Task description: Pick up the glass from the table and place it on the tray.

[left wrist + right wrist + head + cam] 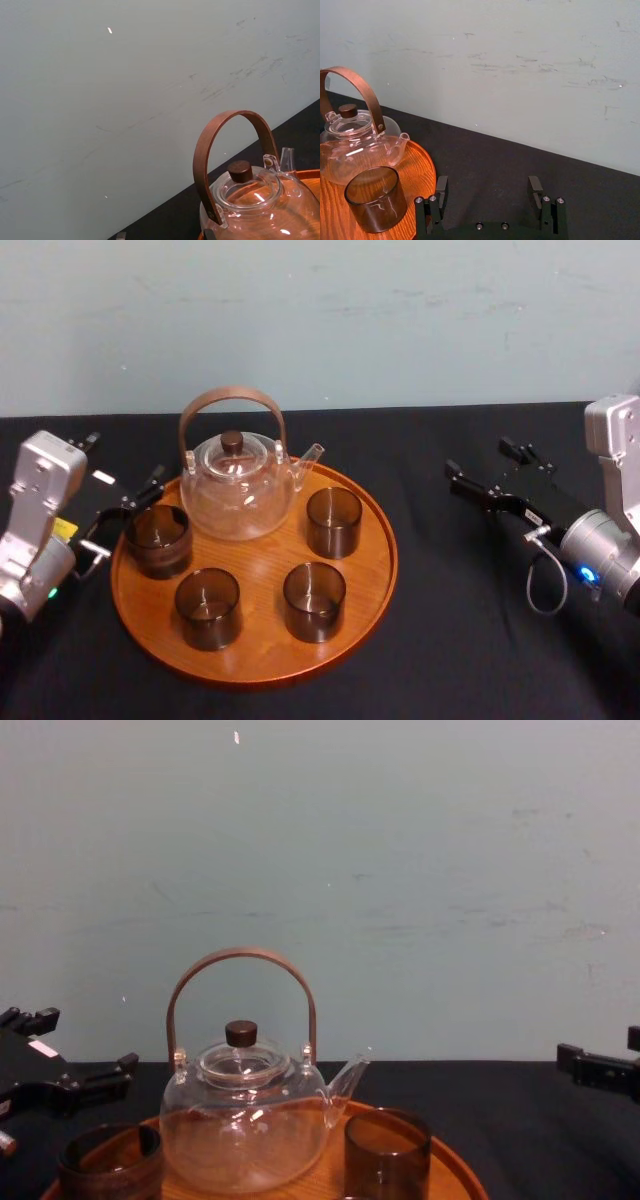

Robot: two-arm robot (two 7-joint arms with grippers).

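Head view: glass (157, 538) is seen upright on the tray (260, 655), just inside its left rim and beside the teapot (238, 490). Placement is judged done, release included. Left gripper (122, 520) is found at the glass's outer side with its fingers spread. Whether either finger touches the glass cannot be told. In the chest view this gripper is seen higher than the glass and to its left. The glass lies rightward, toward the tray's middle, from that pincer, and the left arm is by far the nearer. A clean exit is judged to be up and leftward; a sideways sweep could tip the glass. Three other glasses (334, 522) are stood further in. Right gripper (480, 462) is parked well apart over the table (470, 640), spread and empty.
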